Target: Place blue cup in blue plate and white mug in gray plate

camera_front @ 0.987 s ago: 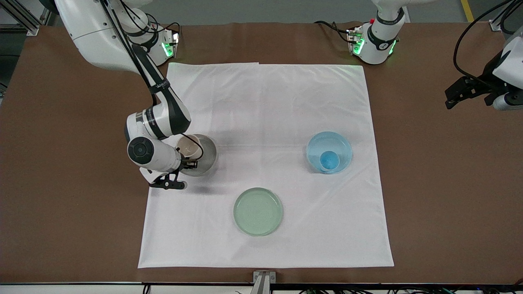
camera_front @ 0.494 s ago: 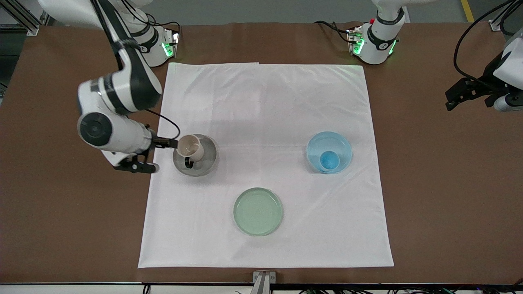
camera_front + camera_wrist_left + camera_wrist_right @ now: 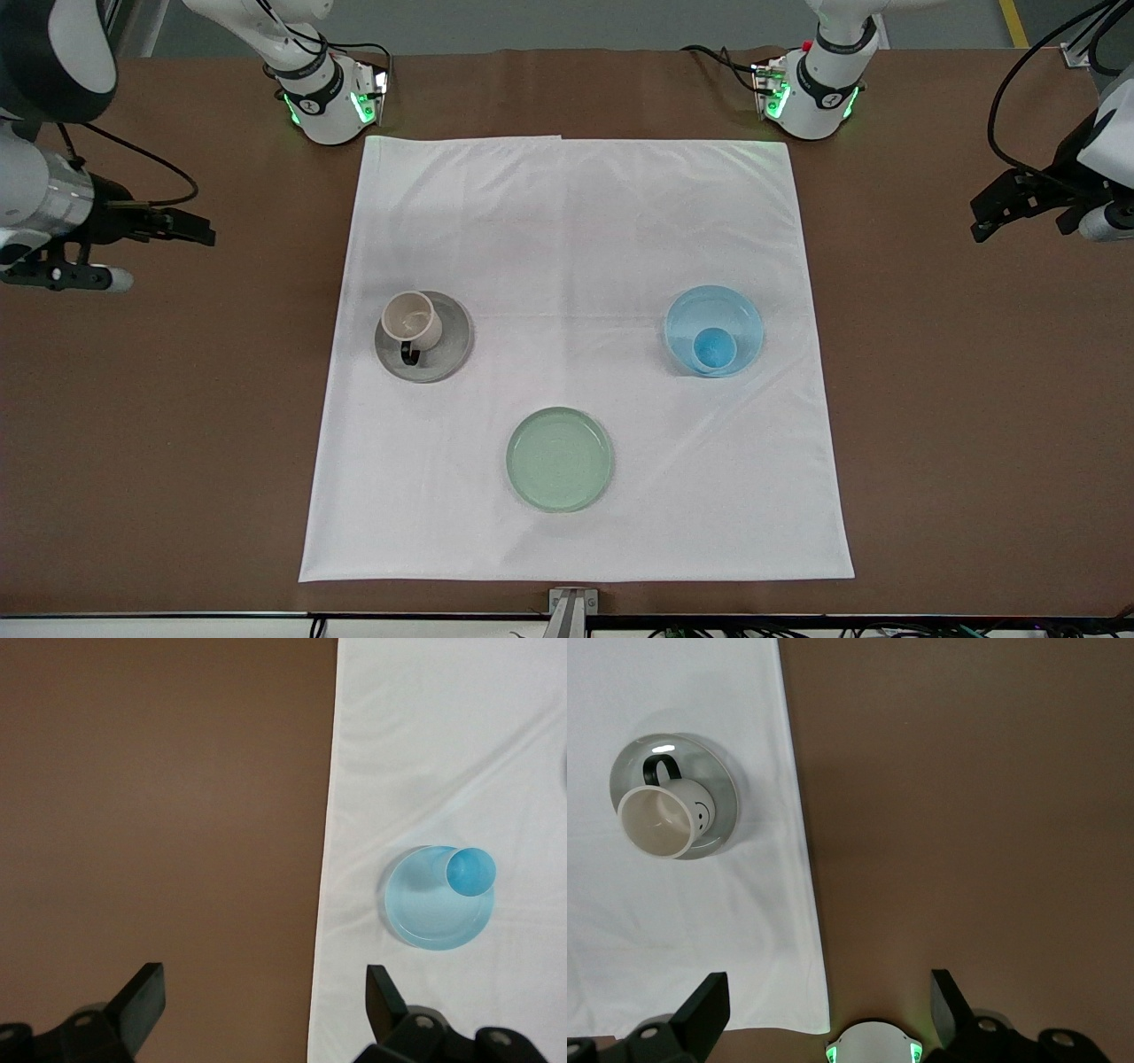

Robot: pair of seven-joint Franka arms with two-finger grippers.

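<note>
The white mug (image 3: 410,320) with its dark handle stands upright in the gray plate (image 3: 447,346) on the white cloth; both show in the right wrist view, mug (image 3: 660,821) and plate (image 3: 718,784). The blue cup (image 3: 713,348) stands in the blue plate (image 3: 709,310), also in the left wrist view, cup (image 3: 469,872) in plate (image 3: 425,917). My right gripper (image 3: 190,230) is open and empty over bare table at the right arm's end. My left gripper (image 3: 992,213) is open and empty over bare table at the left arm's end.
A pale green plate (image 3: 559,459) lies on the white cloth (image 3: 576,221), nearer to the front camera than the other two plates. The arm bases (image 3: 323,97) (image 3: 811,93) stand along the table's edge. Brown table (image 3: 133,443) surrounds the cloth.
My right gripper has let go of the white mug, left it in the gray plate, and drawn back up and away to the right arm's end of the table. The left arm has barely moved.
</note>
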